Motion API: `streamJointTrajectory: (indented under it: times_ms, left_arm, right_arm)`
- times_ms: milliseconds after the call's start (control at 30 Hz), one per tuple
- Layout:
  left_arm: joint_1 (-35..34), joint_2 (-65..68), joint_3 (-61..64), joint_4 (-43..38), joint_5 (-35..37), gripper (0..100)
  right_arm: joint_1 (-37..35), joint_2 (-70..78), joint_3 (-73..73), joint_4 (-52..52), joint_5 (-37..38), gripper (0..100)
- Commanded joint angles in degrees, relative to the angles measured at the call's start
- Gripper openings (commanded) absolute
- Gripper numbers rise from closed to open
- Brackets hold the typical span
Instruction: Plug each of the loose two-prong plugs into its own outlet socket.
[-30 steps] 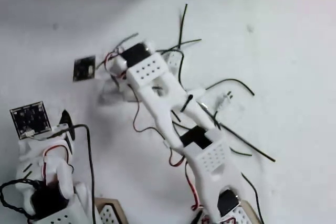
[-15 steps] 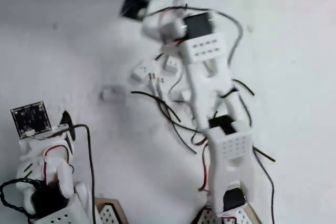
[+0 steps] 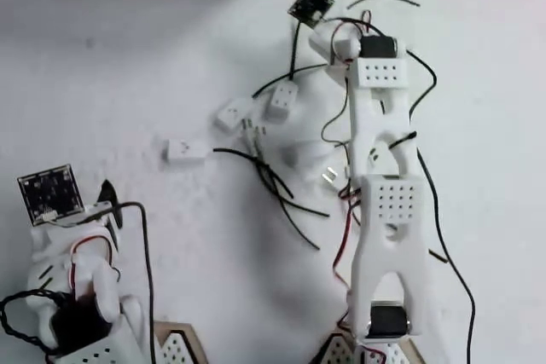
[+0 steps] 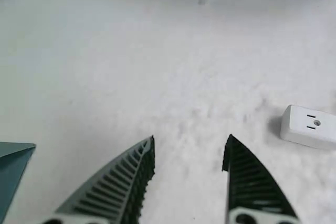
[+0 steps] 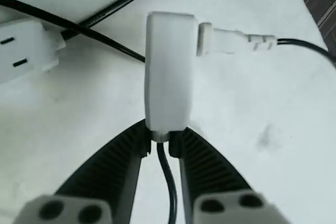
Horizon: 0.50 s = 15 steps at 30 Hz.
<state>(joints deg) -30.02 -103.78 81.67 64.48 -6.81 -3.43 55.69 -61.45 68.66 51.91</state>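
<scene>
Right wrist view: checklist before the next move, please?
1. Right tool shut on white rectangular outlet block: ok.
2. White two-prong plug with black cord seated in that block: ok.
3. Left tool open over white table: ok.
4. All plugs inserted: not ok; a loose pronged plug lies on the table.
5. Black cords clear of right arm: not ok, tangled beside it.

High view looks down on table (image 3: 102,57); wrist views sit close.
</scene>
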Motion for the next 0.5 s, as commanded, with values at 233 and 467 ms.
streamJointTrajectory:
  times_ms: [233,467]
  left_arm:
    - [-0.13,-0.57,0.18,-1.23,0.18,22]
    - [-0.13,-0.57,0.18,-1.23,0.18,22]
  right_arm:
    - [0.92,-4.53,-6.07,7.25,-15.65,28.8]
    - [-8.92,-4.53,-7.74,16.92,-27.43,28.6]
